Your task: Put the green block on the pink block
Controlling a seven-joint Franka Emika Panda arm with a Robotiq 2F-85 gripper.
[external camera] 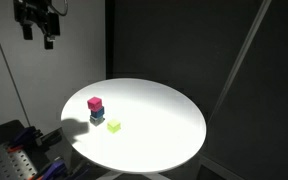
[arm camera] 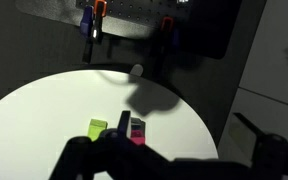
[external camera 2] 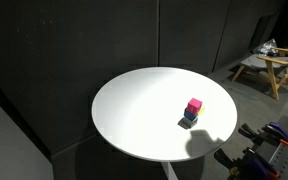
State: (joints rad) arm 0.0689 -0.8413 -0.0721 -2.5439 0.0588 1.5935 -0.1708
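Note:
The green block [external camera: 114, 126] is a lime cube lying alone on the round white table [external camera: 164, 120]. The pink block [external camera: 95, 103] sits on top of a dark blue cube [external camera: 97, 116], just beside the green block and apart from it. My gripper [external camera: 38, 38] hangs high above the table's edge, well away from the blocks, open and empty. In the wrist view the green block [arm camera: 98, 128] and the pink block [arm camera: 137, 130] lie close together near the bottom. In an exterior view the pink block [external camera 2: 194, 105] shows on the blue cube [external camera 2: 189, 118]; the green block is partly hidden there.
The table [external camera 2: 134, 110] has dark walls behind it. Cluttered equipment [external camera: 19, 155] stands by its edge, and a wooden armchair [external camera 2: 266, 62] stands further off. The gripper's shadow [arm camera: 149, 97] falls on the tabletop.

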